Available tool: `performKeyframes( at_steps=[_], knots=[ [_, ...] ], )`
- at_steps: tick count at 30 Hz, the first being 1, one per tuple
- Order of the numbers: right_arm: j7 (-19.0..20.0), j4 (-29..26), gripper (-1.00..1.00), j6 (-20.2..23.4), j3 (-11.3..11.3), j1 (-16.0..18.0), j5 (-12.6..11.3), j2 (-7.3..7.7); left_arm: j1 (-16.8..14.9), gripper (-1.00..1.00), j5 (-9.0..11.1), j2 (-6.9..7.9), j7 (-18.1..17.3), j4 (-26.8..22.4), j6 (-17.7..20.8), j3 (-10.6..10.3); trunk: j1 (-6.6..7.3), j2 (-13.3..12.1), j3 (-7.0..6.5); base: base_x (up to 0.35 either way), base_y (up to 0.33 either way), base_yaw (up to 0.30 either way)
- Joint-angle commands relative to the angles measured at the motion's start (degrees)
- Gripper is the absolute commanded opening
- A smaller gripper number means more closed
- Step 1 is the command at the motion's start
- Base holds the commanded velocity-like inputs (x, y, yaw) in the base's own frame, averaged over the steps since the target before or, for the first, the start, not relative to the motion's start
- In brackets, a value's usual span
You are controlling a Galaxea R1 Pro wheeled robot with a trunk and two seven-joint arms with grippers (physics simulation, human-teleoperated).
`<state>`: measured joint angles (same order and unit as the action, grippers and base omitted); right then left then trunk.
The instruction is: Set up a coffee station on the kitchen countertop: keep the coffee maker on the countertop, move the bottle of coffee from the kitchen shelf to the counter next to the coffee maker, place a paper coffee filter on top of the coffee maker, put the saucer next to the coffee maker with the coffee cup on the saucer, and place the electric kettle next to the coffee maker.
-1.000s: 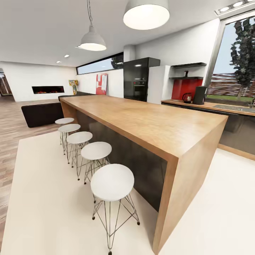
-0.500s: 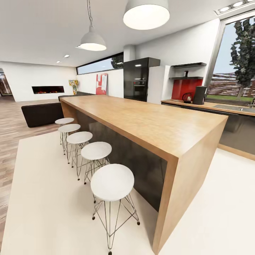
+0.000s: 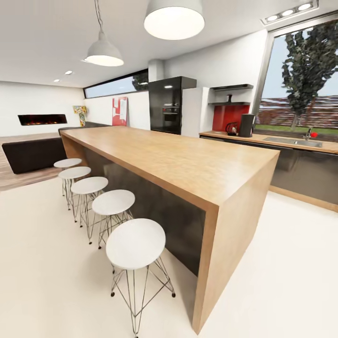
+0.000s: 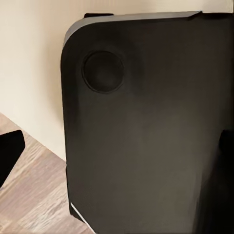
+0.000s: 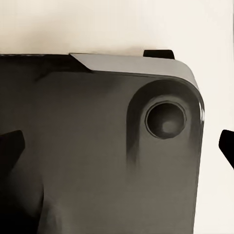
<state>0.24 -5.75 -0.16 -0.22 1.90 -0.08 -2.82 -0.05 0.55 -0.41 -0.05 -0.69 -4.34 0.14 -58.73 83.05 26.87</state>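
Hand states unreadable; camera swung right since earlier, coffee maker (image 3: 247, 125) beside kettle (image 3: 231, 128).

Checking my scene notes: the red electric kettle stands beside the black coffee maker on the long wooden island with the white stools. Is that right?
Not quite. In the head view, the red electric kettle does stand beside the black coffee maker, but on the far wooden countertop under the window, not on the island with the white stools.
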Motion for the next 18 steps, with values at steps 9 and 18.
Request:
performKeyframes(
  at_steps=[9,18],
  knots=[
    [0.0,-0.1,1.00,0.0,-0.1,0.0,0.0,0.00,0.0,1.00,0.1,0.12,-0.3,0.1,-0.9,0.1,0.00,0.0,0.06,0.000,0.000,-0.265],
    [-0.1,-0.1,1.00,0.0,-0.1,0.0,0.0,0.00,0.1,1.00,0.2,0.07,0.1,0.1,-0.5,0.2,1.10,-2.0,-0.84,0.000,0.000,-0.265]
  ],
)
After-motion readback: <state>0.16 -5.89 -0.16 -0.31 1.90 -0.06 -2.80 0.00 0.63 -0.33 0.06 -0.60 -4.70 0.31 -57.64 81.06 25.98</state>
